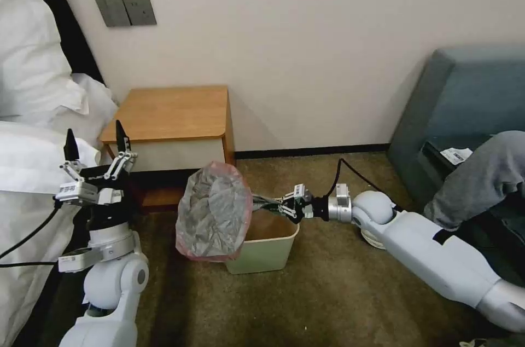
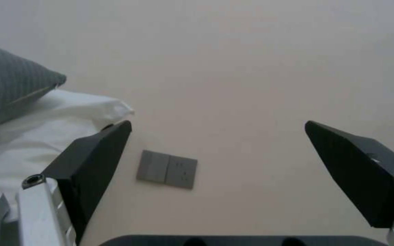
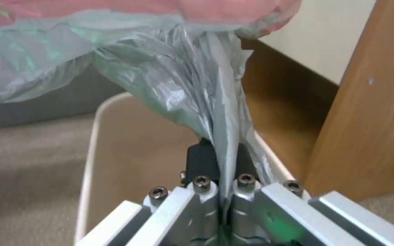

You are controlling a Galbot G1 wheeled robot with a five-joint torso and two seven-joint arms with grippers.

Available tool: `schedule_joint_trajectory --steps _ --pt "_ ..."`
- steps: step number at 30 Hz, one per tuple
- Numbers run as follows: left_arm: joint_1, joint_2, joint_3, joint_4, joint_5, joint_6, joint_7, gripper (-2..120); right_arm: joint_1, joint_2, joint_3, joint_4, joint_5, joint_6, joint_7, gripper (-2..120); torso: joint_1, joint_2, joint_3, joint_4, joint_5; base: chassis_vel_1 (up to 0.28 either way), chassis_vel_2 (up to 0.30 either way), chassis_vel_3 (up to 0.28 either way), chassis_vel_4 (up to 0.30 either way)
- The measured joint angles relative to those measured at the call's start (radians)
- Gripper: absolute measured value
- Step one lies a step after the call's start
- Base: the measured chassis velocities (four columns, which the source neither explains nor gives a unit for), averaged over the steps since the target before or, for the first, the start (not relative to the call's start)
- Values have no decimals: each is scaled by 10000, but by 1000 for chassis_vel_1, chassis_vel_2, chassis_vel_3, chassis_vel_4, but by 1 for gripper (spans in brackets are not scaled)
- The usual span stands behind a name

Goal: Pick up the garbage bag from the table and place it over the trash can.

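Room: a plain pale wall (image 1: 328, 35) with a grey switch plate (image 1: 126, 10) rises beyond both grippers; white bedding (image 1: 33, 117) lies on the robot's left, a blue-grey sofa (image 1: 465, 100) on its right.
Floor: brown carpet (image 1: 328, 292) runs beneath both arms and carries the bin.
Table: the table (image 1: 172, 114) stands against the wall, past the left gripper and up-left of the right gripper; nothing rests on its top.
Garbage bag: the garbage bag (image 1: 214, 211) hangs in the air, ballooned open, directly ahead of the right gripper's fingertips and toward the robot's left; its pinkish band rings the far mouth.
Trash can: the trash can (image 1: 268, 251) sits on the carpet right below the right gripper, mouth up, apparently unlined.
Key relation: the bag's long axis lies roughly level, from the pinched end out to the mouth, which faces sideways beyond the bin's left rim, not down over it; by judgement, the mouth must be turned downward over the rim.
Right gripper: the right gripper (image 1: 276, 206) is clamped narrow on a gathered twist of bag film, above the bin opening.
Left gripper: the left gripper (image 1: 95, 152) points upward beside the bedding, spread wide and holding nothing, well apart from the bag.
Nearer arm: right.
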Motion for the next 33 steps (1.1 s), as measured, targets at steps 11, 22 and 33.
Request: schedule_joint_trajectory --steps 11,22,33 --pt "-12 -48 10 64 7 -64 5 96 316 304 -506 -525 -218 32 -28 0 0 -1 0 0 0 0 0 0 0" --pt "13 -99 14 117 8 -178 16 96 626 555 -784 -1059 -296 44 23 0 0 -1 0 0 0 0 0 0 0" --pt "3 -96 9 119 -20 -231 16 96 1086 817 -1064 -1725 -418 108 6 0 0 0 0 0 0 0 0 0 0"
